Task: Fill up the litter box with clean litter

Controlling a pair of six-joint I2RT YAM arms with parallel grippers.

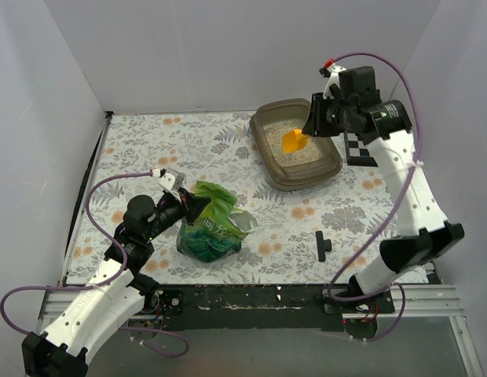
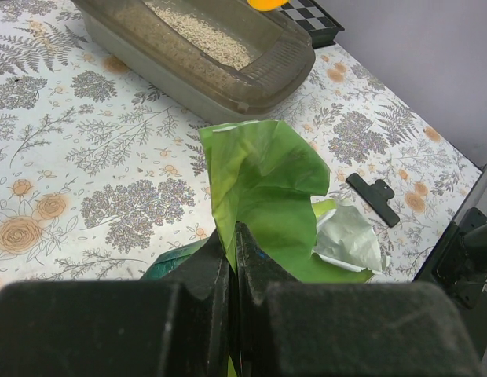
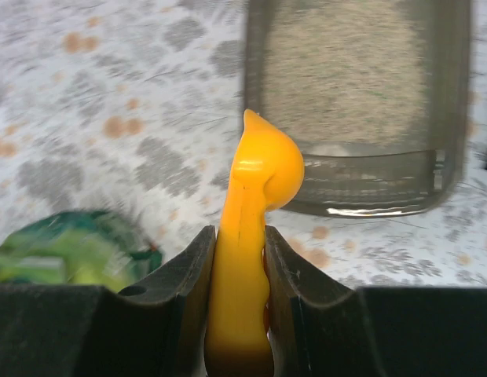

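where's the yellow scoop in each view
top external: yellow scoop upper right, seen against the litter box
left wrist: only an orange sliver at the top edge, past the litter box
right wrist: centre, held between the fingers, litter box upper right
shared landmark: the litter box
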